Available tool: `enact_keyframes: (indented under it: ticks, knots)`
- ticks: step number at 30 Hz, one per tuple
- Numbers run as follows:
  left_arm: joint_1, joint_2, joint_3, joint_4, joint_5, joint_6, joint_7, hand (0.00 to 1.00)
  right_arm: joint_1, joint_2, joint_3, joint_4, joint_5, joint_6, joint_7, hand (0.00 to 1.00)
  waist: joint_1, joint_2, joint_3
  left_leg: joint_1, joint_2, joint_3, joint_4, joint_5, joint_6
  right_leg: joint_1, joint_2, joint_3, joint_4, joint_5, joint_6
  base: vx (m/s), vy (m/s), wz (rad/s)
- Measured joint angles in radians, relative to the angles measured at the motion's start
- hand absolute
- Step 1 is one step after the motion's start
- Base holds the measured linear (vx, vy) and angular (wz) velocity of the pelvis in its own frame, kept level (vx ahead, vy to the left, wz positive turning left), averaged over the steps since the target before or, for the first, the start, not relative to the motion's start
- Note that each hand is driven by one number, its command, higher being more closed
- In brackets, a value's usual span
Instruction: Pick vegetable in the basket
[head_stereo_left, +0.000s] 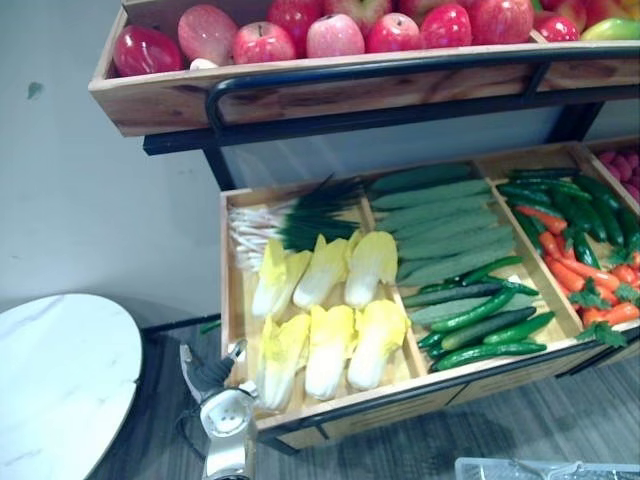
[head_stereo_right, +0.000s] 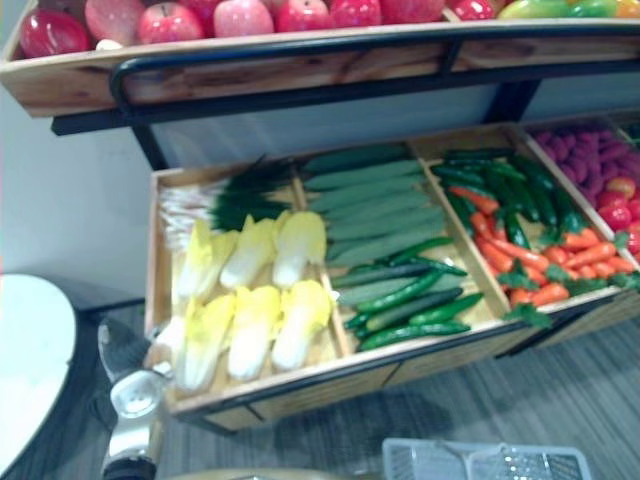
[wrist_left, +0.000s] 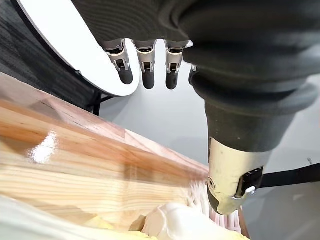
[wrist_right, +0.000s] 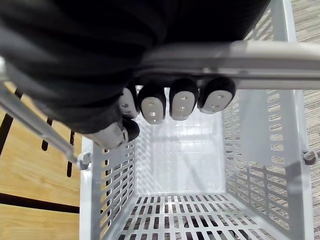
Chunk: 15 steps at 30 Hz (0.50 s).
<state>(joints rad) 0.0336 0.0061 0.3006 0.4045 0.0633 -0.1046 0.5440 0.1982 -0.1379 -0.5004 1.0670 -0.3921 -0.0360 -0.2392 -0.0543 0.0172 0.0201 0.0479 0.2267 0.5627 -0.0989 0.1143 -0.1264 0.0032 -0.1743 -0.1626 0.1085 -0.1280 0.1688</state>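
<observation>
**Spotter:** Wood and black rail fill your view: a two-tier stand (head_stereo_left: 380, 120) against a pale wall (head_stereo_left: 100, 200), on a grey plank floor (head_stereo_left: 500, 420), with a white round table (head_stereo_left: 50, 380) near its left end.

**Operator:** What is on it?

**Spotter:** Red apples (head_stereo_left: 335, 35) line the upper shelf (head_stereo_left: 300, 95). Below, you have a tray (head_stereo_left: 400, 405) split into compartments. In the left one, scallions (head_stereo_left: 290, 225) lie at the back edge and yellow cabbages (head_stereo_left: 330, 345) toward the front. Cucumbers (head_stereo_left: 470, 320) fill the middle, with carrots (head_stereo_left: 580, 275) and green peppers (head_stereo_left: 560, 200) further right.

**Operator:** And the hands?

**Spotter:** Your left hand (head_stereo_left: 210, 372) sits at the tray's front left corner, fingers straight and relaxed, just beside the nearest cabbage. You cannot tell whether it touches. Your right hand (wrist_right: 151, 105) is curled round the handle (wrist_right: 240, 57) of the grey slatted basket (wrist_right: 250, 150), which hangs over the floor in front of the tray's front edge.
</observation>
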Motion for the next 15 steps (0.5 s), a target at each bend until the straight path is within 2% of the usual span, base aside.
enact_keyframes:
  ticks: [3, 7, 15]
  knots:
    - [0.000, -0.001, -0.010, -0.012, 0.000, 0.000, 0.001, 0.00, -0.001, -0.002, 0.000, 0.000, 0.000, 0.000, -0.001, 1.00, 0.000, 0.006, 0.006, 0.003, 0.000, 0.000, -0.001, 0.000, 0.000, 0.002, 0.000, 0.002, 0.000, 0.000, 0.000, 0.00, 0.000, 0.00]
    - [0.000, 0.000, -0.049, -0.072, 0.040, -0.001, 0.000, 0.00, -0.001, -0.002, 0.001, 0.000, 0.001, -0.003, -0.001, 1.00, -0.001, 0.004, 0.013, 0.005, 0.000, 0.000, -0.003, -0.001, -0.001, 0.002, 0.000, 0.003, 0.000, 0.000, 0.000, 0.00, 0.000, 0.00]
    - [0.000, -0.001, -0.112, -0.086, 0.069, -0.002, -0.004, 0.00, -0.001, -0.001, 0.002, 0.000, 0.001, -0.020, -0.001, 1.00, -0.003, 0.001, 0.021, 0.008, 0.000, 0.003, -0.004, -0.002, -0.003, 0.002, 0.000, 0.008, 0.000, 0.000, 0.000, 0.00, 0.000, 0.00]
